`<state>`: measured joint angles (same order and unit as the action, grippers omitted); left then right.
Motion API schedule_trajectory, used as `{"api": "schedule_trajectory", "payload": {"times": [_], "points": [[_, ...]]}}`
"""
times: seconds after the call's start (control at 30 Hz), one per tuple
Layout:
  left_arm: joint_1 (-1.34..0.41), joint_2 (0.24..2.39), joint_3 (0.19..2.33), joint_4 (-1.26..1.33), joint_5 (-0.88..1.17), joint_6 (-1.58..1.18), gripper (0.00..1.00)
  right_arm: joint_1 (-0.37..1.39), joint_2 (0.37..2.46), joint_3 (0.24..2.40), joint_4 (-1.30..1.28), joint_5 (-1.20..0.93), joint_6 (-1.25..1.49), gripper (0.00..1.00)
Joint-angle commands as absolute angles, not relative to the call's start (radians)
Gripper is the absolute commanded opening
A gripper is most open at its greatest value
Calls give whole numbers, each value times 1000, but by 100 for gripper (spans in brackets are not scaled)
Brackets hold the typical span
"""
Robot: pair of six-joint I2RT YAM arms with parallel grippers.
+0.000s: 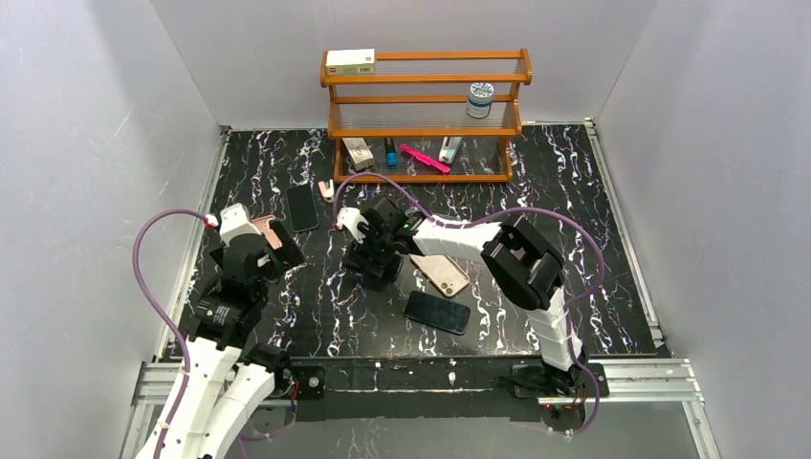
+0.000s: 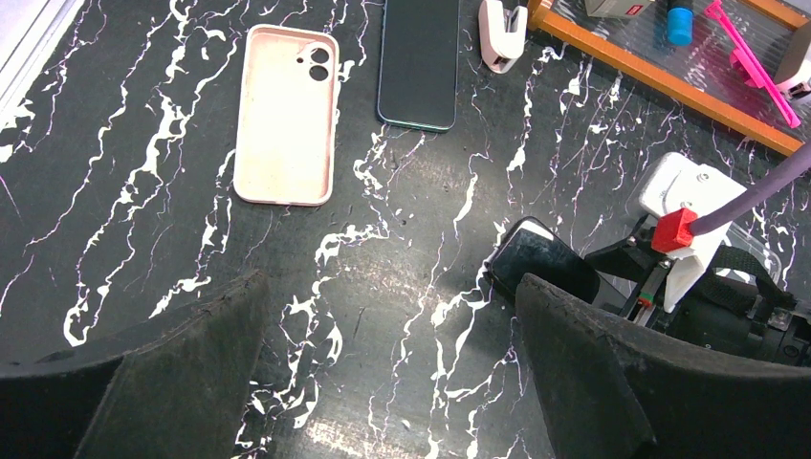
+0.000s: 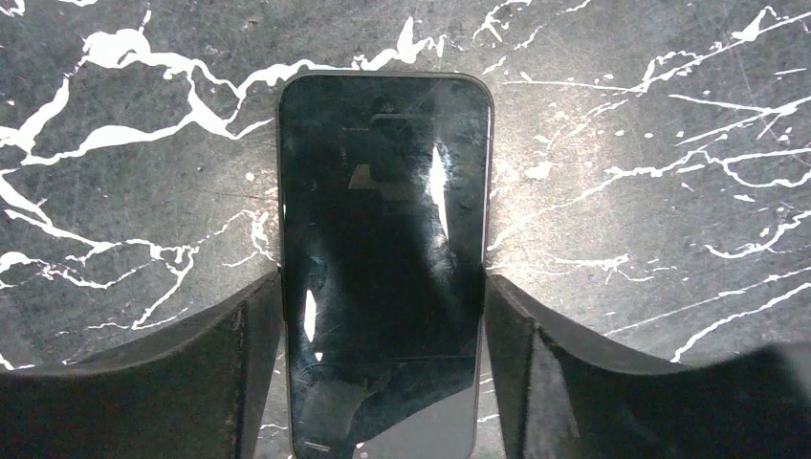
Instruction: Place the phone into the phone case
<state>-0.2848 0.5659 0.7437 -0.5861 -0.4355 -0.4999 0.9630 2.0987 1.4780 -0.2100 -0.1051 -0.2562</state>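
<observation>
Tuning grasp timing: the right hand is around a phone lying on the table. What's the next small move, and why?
Probably a short, straight lift. The right hand straddles the phone, and its fingers look flush against both long edges. The phone lies flat on the table, so it must come up before it can travel. The pink case lies empty elsewhere.

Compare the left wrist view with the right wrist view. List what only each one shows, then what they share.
Only left wrist: an empty pale pink phone case, a second dark phone beside it, and the orange wooden shelf. Only right wrist: the black-screened phone seen full-width, with the right tool closed against both long edges. Both: that phone, only partly visible in the left wrist view, and the black white-veined tabletop.
</observation>
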Motion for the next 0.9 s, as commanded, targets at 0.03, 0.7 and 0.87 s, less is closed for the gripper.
{"api": "schedule_trajectory", "payload": {"times": [0.03, 0.7, 0.87], "points": [[-281, 572, 770, -600, -472, -512, 98, 969, 2116, 1474, -270, -118, -225, 57], [-281, 654, 815, -650, -255, -539, 93, 960, 1891, 1372, -235, -22, -8, 36], [-282, 698, 832, -635, -171, -553, 91, 930, 1814, 1332, -238, -5, 50, 34]]}}
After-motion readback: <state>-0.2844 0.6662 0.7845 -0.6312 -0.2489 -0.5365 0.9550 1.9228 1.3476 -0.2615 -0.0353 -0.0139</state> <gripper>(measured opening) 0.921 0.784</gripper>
